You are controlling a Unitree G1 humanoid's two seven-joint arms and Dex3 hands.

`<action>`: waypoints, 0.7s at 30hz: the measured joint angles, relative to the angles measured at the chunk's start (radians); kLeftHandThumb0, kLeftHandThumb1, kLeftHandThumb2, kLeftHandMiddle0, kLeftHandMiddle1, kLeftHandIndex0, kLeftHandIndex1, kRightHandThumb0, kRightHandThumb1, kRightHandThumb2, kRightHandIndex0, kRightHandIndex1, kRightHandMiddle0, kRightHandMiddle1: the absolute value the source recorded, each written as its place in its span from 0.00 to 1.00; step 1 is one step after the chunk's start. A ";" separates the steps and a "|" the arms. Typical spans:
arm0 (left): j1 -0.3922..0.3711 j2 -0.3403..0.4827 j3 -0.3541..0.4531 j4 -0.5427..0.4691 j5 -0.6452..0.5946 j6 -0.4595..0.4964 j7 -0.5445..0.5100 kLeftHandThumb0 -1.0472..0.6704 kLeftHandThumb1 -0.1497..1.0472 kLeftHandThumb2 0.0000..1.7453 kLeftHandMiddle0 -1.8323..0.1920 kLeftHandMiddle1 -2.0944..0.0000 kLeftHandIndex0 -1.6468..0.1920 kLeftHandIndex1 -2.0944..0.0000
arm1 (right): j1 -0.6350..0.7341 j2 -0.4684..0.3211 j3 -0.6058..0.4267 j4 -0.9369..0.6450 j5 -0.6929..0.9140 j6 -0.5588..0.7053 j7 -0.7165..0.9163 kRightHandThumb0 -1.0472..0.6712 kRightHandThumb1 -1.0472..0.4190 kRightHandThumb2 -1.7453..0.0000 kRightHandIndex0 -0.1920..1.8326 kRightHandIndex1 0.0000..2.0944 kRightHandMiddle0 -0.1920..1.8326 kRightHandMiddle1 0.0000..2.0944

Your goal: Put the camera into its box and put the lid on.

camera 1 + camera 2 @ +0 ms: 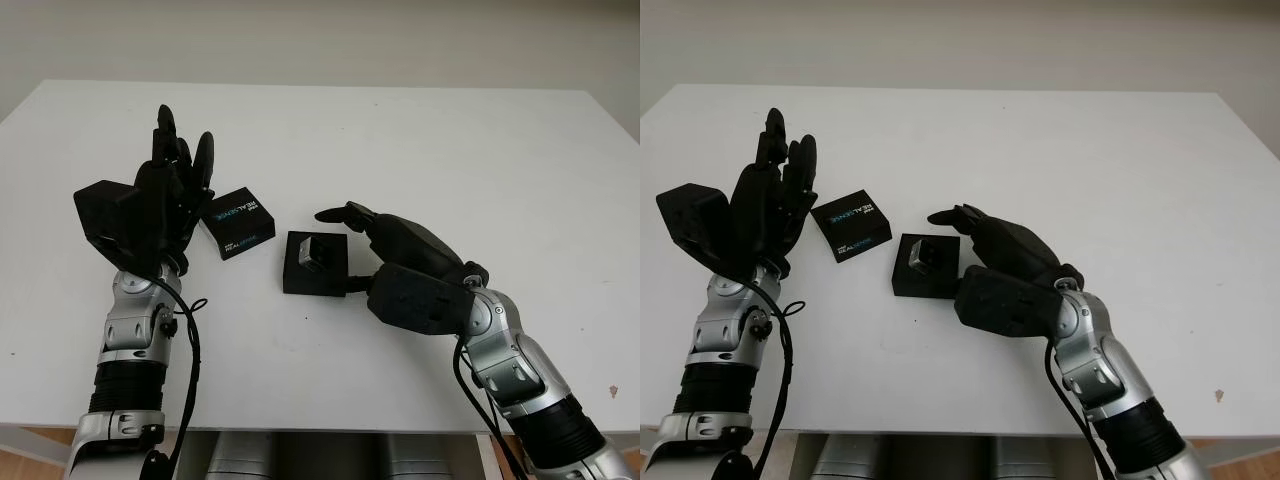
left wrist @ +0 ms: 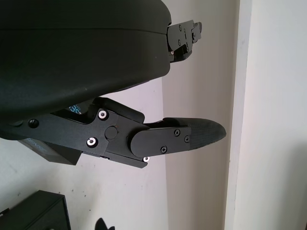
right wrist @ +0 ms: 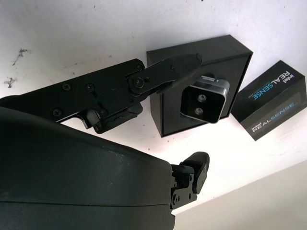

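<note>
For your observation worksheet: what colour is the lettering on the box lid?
Blue and white lettering on the black lid, best seen in the right wrist view.

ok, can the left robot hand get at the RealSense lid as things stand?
Probably yes. The left robot hand is open right beside the lid, which lies flat on the table with nothing over it; the box sits apart from it.

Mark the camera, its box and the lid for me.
camera (image 3: 205,98): right wrist view, its silver front face.
box (image 1: 300,280): left eye view, black near wall.
lid (image 1: 237,222): left eye view, printed top face, beside the box.
</note>
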 measured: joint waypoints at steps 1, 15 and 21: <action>0.000 0.000 0.000 0.000 0.000 0.000 0.000 0.24 1.00 0.27 1.00 1.00 1.00 0.99 | 0.001 -0.001 -0.004 -0.003 0.000 0.000 0.000 0.26 0.07 0.97 0.12 0.02 0.13 0.17; 0.000 -0.001 0.000 0.000 0.001 0.000 -0.003 0.24 1.00 0.27 1.00 0.99 1.00 0.99 | 0.005 0.030 -0.072 -0.012 0.034 -0.005 -0.062 0.27 0.08 0.97 0.17 0.05 0.20 0.20; 0.000 -0.001 0.000 0.000 0.002 0.000 -0.003 0.23 1.00 0.26 1.00 0.99 1.00 0.99 | 0.012 0.051 -0.086 -0.001 0.054 -0.031 -0.119 0.26 0.10 0.97 0.22 0.05 0.22 0.29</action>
